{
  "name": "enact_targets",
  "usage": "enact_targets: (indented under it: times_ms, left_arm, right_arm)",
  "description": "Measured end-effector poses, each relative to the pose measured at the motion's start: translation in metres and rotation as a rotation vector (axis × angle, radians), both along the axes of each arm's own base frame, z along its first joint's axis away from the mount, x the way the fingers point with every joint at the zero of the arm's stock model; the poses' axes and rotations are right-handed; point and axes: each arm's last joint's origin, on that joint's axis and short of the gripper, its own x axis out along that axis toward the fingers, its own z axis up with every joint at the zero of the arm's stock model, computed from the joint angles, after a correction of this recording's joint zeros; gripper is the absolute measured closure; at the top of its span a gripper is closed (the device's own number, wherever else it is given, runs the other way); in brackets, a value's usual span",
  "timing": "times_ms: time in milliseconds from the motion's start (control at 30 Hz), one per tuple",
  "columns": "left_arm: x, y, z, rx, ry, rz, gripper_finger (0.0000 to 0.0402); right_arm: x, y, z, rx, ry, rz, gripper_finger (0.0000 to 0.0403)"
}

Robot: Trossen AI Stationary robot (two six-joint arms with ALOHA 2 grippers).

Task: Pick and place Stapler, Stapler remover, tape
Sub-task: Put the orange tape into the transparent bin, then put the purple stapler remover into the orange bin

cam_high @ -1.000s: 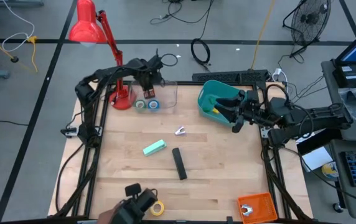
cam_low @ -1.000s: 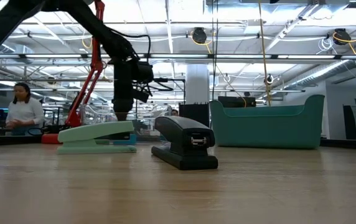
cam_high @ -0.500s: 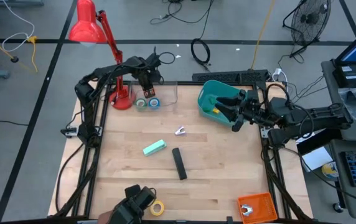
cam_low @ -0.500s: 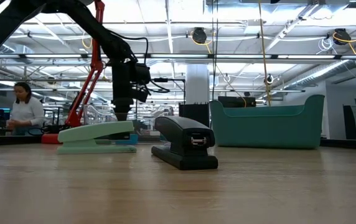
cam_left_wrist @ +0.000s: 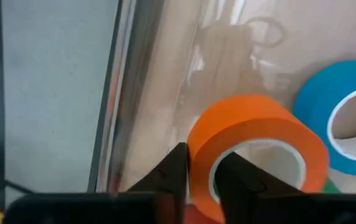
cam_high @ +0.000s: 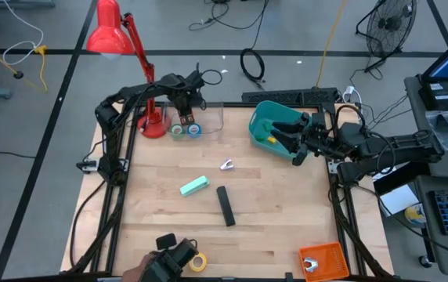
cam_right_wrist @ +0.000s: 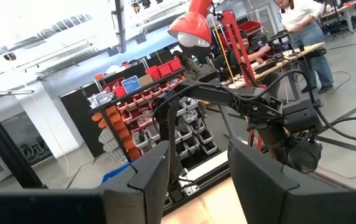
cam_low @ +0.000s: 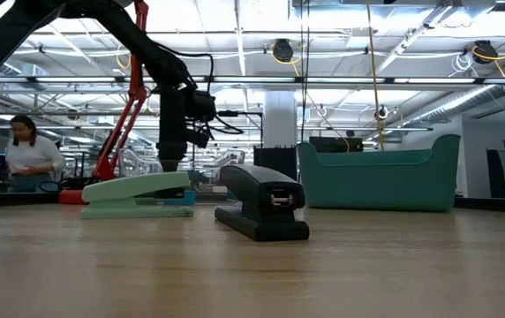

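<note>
My left gripper hangs over a clear tray at the table's far side, shut on an orange tape roll. Blue and green tape rolls lie flat in the tray. A yellow roll lies at the near edge. The black stapler lies mid-table, a mint-green stapler to its left and a small metal staple remover beyond it. My right gripper is open and empty beside a teal bin. My left gripper holds the orange roll by its ring wall, one finger inside the pale core and one outside. The fingers come from above, pointing down into the tray. The roll sits beside the blue roll; whether it touches the tray floor I cannot tell.
A red desk lamp stands at the tray's left, its base on the table. An orange object sits at the near right corner. Bare wood lies around the two staplers. A person stands in the room behind.
</note>
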Motion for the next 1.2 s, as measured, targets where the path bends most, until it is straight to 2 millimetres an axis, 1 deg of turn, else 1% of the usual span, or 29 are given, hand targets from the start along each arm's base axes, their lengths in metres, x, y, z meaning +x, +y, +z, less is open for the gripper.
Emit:
enact_targets:
  times_ms: [100,167,233,300,367,467,600,700,800,933,1033,1200]
  left_arm:
    - [0.0,-0.001,-0.002,0.009,0.008,0.027,0.0253]
    - [0.0,-0.001,-0.002,0.011,0.007,0.043,0.0219]
    - [0.0,-0.002,-0.002,0.023,0.015,0.06,0.0195]
    - [0.0,-0.002,0.0,0.031,0.027,0.078,0.0181]
    - [0.001,0.0,0.006,0.046,0.026,0.098,0.0176]
    - [0.003,0.003,0.026,0.079,-0.012,0.122,0.0178]
    - [0.009,0.003,0.067,0.134,-0.137,0.153,0.0197]
    - [0.014,-0.004,0.097,0.112,-0.265,0.182,0.0213]
    - [0.019,-0.018,0.123,0.042,-0.4,0.199,0.0225]
    - [0.028,-0.049,0.143,-0.127,-0.529,0.187,0.0234]
    - [0.038,-0.081,0.153,-0.236,-0.556,0.141,0.0236]
    - [0.059,-0.144,0.158,-0.305,-0.49,0.016,0.0236]
  right_arm:
    - [0.0,0.0,0.0,-0.001,0.0,0.001,0.0248]
    - [0.0,0.0,0.0,-0.001,0.0,0.002,0.0248]
    - [0.0,0.0,0.0,-0.001,0.0,0.004,0.0248]
    - [0.0,0.0,0.0,-0.001,0.0,0.004,0.0248]
    - [0.0,0.0,0.0,-0.001,0.001,0.005,0.0248]
    - [0.0,0.001,0.0,-0.001,0.001,0.005,0.0248]
    - [0.0,0.0,0.0,-0.004,0.002,0.004,0.0248]
    - [0.0,0.001,0.0,-0.004,0.002,0.005,0.0248]
    - [0.0,0.001,0.0,-0.005,0.002,0.008,0.0248]
    - [0.0,0.001,0.0,-0.008,0.003,0.03,0.0248]
    - [0.0,0.001,-0.002,-0.01,0.022,0.032,0.0248]
    - [0.001,0.003,-0.004,-0.018,0.047,0.038,0.0248]
